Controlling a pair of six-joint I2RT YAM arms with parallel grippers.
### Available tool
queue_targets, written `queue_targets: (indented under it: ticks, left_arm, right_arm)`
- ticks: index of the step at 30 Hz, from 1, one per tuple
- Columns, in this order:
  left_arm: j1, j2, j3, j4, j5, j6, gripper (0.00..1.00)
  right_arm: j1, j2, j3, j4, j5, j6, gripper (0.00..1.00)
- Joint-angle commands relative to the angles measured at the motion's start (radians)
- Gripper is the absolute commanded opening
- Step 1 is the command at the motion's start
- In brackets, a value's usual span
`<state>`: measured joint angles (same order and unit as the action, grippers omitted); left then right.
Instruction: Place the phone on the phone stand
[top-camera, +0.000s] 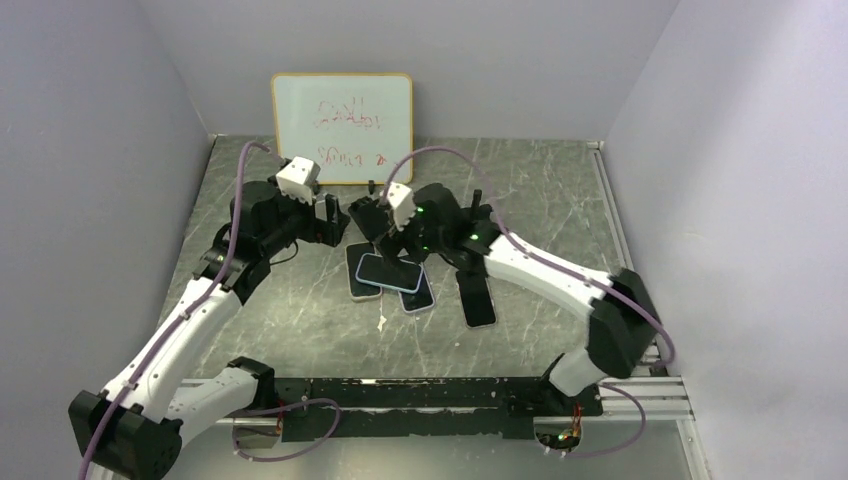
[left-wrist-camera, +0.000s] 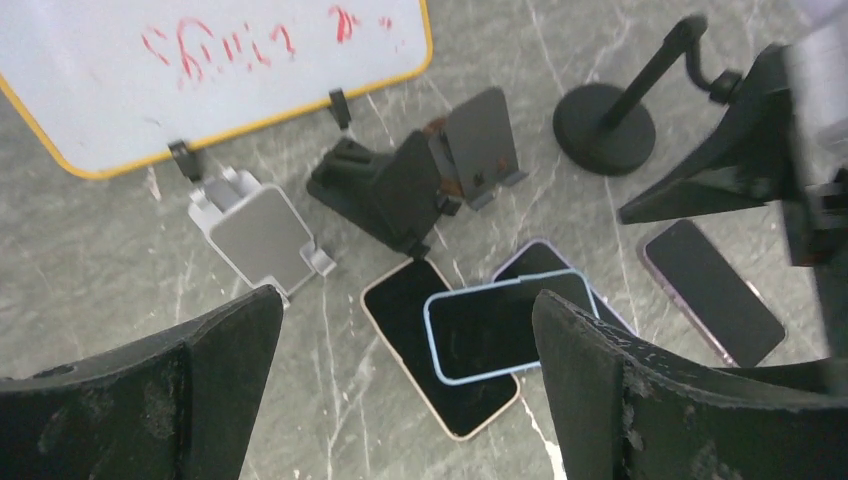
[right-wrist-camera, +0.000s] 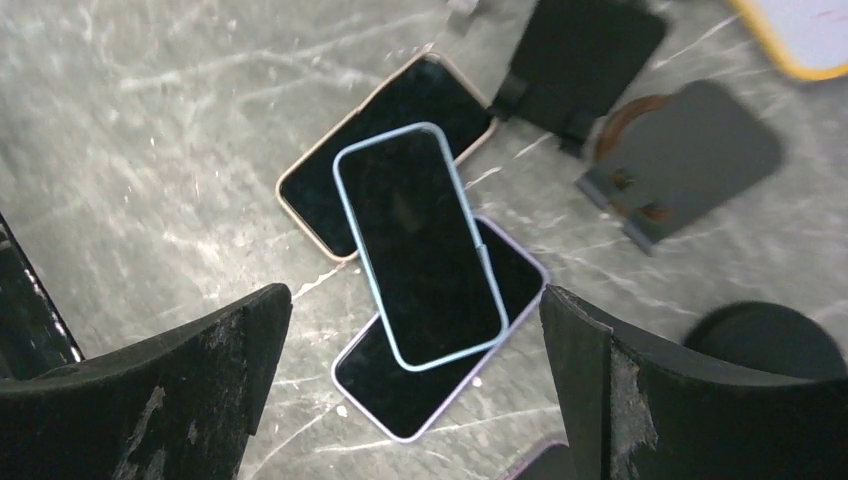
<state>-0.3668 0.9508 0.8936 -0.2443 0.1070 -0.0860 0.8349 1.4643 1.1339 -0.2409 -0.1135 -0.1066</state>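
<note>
Judged the task as barely started: saw no phone seated on any stand. Found three phones heaped flat on the table (top-camera: 300, 330), screens up, with the blue-cased phone (right-wrist-camera: 420, 245) on top, lying across the beige-cased phone (right-wrist-camera: 320, 200) and the purple-cased phone (right-wrist-camera: 420, 405). Noted a fourth phone (left-wrist-camera: 712, 290) lying flat by itself, near the heap but not touching it. Counted four stands just behind the heap, none bearing a phone: the silver stand (left-wrist-camera: 260, 235), the black stand (left-wrist-camera: 390, 190), the dark grey stand (left-wrist-camera: 480, 135) and the pole stand (left-wrist-camera: 605, 120) on its round base, all in front of the whiteboard (left-wrist-camera: 200, 70).

Found the left gripper (left-wrist-camera: 405, 305) spread wide and holding nothing, hovering high to the left of the heap and facing the stands. Found the right gripper (right-wrist-camera: 415, 300) likewise spread wide and holding nothing, poised above the blue-cased phone; could not tell of any contact with it.

Reckoned every step as left to do: closing on a phone, most likely the top one, lifting it clear of the two beneath, carrying it to a stand and leaning it against the back plate with its lower edge on the lip. Could not tell which stand was meant
</note>
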Motion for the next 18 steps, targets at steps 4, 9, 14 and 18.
queue_targets:
  ticks: [4, 9, 14, 18]
  left_arm:
    - [0.006, 0.016, -0.031, -0.033, 0.108, -0.031, 1.00]
    - [0.007, 0.027, -0.061, -0.014, 0.141, -0.038, 1.00]
    - [0.006, 0.033, -0.067, -0.020, 0.155, -0.016, 1.00]
    - [0.006, 0.039, -0.075, -0.014, 0.177, -0.019, 1.00]
  right_arm:
    - [0.032, 0.241, 0.133, -0.146, -0.089, -0.124, 1.00]
    - [0.038, 0.327, 0.148, -0.120, -0.089, -0.176, 1.00]
    - [0.039, 0.354, 0.113, -0.022, -0.051, -0.218, 1.00]
    - [0.037, 0.395, 0.126, -0.007, -0.046, -0.269, 1.00]
